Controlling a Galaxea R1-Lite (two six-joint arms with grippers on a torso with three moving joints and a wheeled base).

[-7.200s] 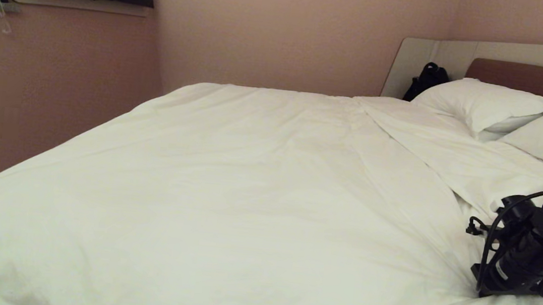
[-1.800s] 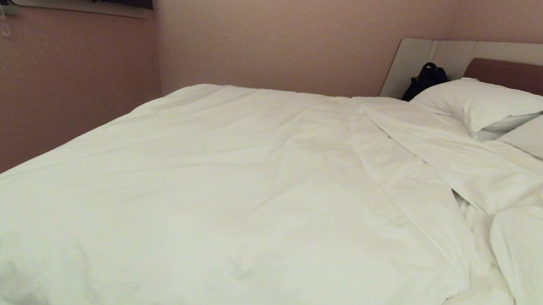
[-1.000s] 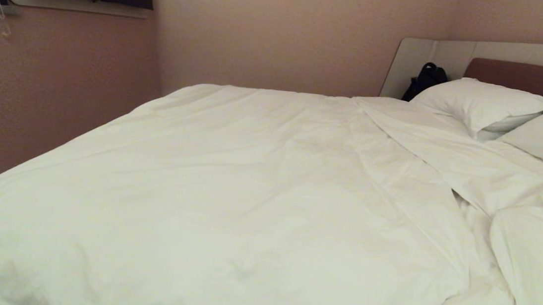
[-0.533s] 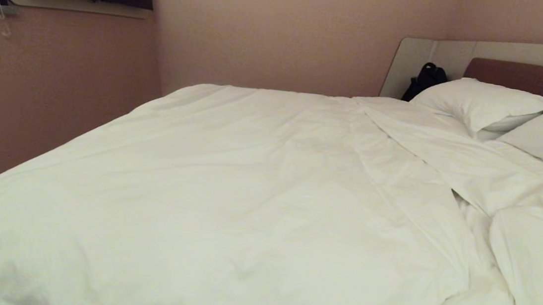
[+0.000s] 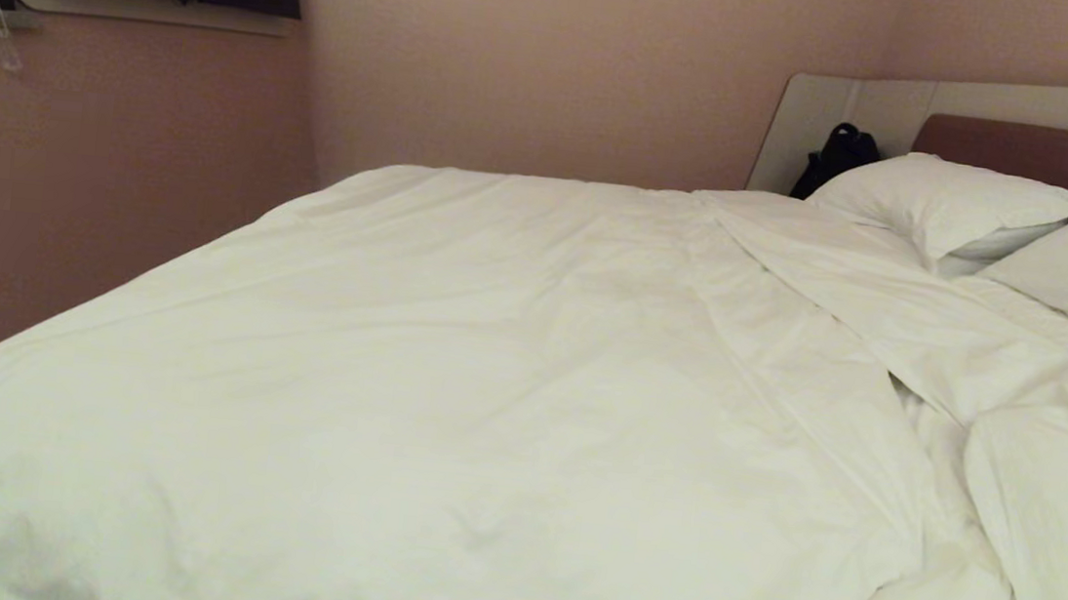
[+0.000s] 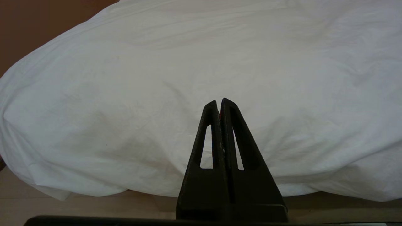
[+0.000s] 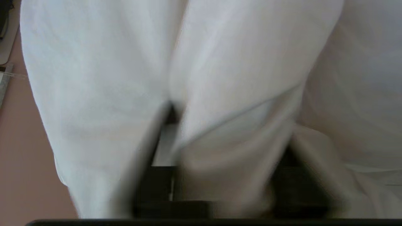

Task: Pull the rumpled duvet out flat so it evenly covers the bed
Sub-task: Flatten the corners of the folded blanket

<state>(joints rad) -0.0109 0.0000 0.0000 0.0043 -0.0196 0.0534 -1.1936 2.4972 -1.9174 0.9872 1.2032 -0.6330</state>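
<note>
The right gripper [image 7: 226, 157] shows only in its own wrist view, blurred, with a thick fold of the duvet [image 5: 485, 403] bunched between its two dark fingers [image 7: 150, 147]; whether the jaws are clamped on the cloth or merely stand around it cannot be told. In the head view taken about seven seconds earlier this arm lay on the duvet's near right part, close to the pillows; it is gone from that view now, and the cloth there has risen into a puffy hump beside an open fold, a shape that has not changed over the last two seconds. The left gripper [image 6: 220, 102] points level over the duvet's overhanging near edge, its fingers pressed together and holding nothing. The duvet covers nearly the whole bed, its long axis running from the foot on the left up to the headboard [image 5: 1038, 153] on the right. It is smooth over the middle and left, with diagonal creases and a turned-back flap just before the two pillows [image 5: 955, 203]. A black bag [image 5: 837, 158] sits against the headboard's pale end panel, beyond the far pillow.
</note>
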